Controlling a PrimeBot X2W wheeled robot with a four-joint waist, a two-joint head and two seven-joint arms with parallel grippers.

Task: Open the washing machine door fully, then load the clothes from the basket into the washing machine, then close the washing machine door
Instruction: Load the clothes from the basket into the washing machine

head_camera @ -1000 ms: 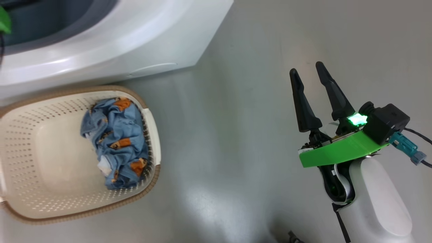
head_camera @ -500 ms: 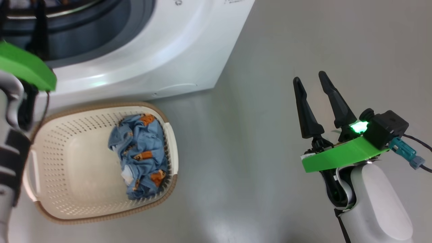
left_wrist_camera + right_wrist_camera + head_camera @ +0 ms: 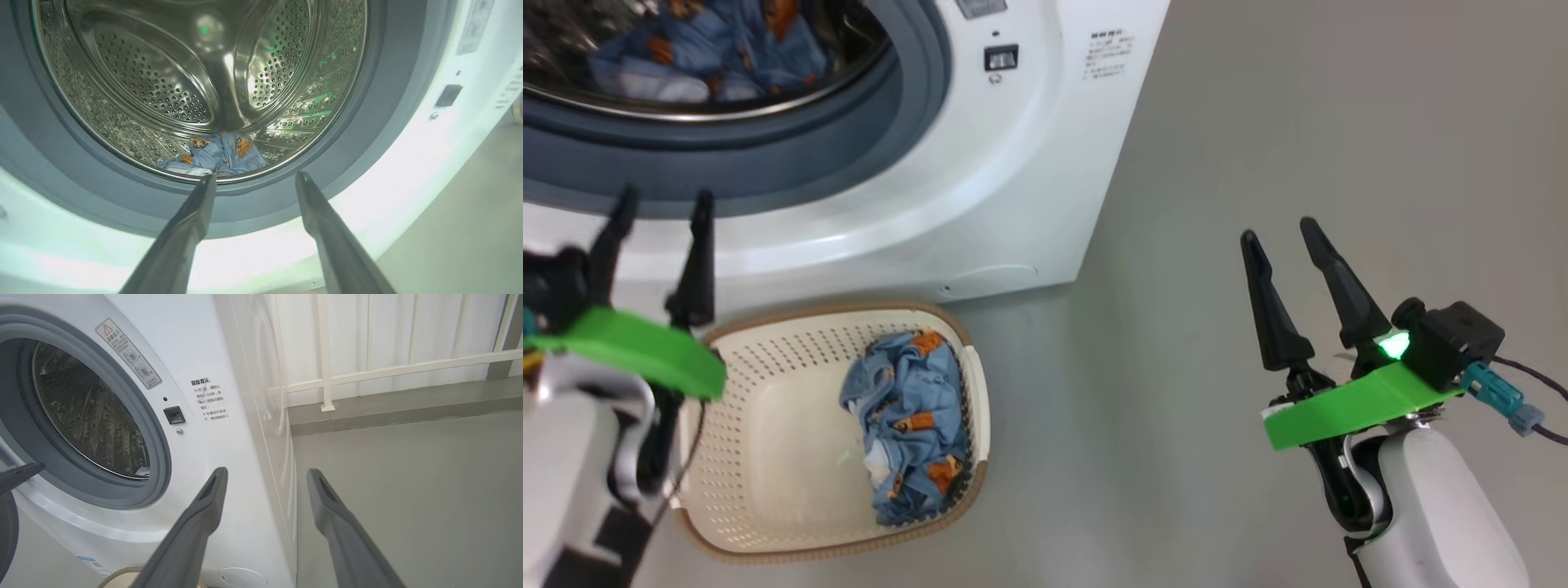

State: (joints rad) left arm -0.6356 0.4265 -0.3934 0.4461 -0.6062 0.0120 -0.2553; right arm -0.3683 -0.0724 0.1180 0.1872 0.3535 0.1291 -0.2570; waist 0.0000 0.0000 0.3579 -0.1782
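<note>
Against the right wall of the basket [image 3: 768, 457], the clothes [image 3: 911, 420] look soft and light; a raised fold suits pinching. Left gripper [image 3: 663, 200] and right gripper [image 3: 1278, 229] gape wide, empty.

From my head view the washing machine [image 3: 1013, 163] runs off the top and left edges, so I get just the lower arc of its drum mouth [image 3: 768, 155]. The clothes [image 3: 711, 49] inside it are cropped at the top. The print on its front label [image 3: 1104, 55] is too fine to read. In front of the machine, the left gripper [image 3: 666, 198] is blurred and its arm hides one end of the basket [image 3: 792, 457]. From the right wrist, the basket's rim is cut by the bottom edge below the machine.
</note>
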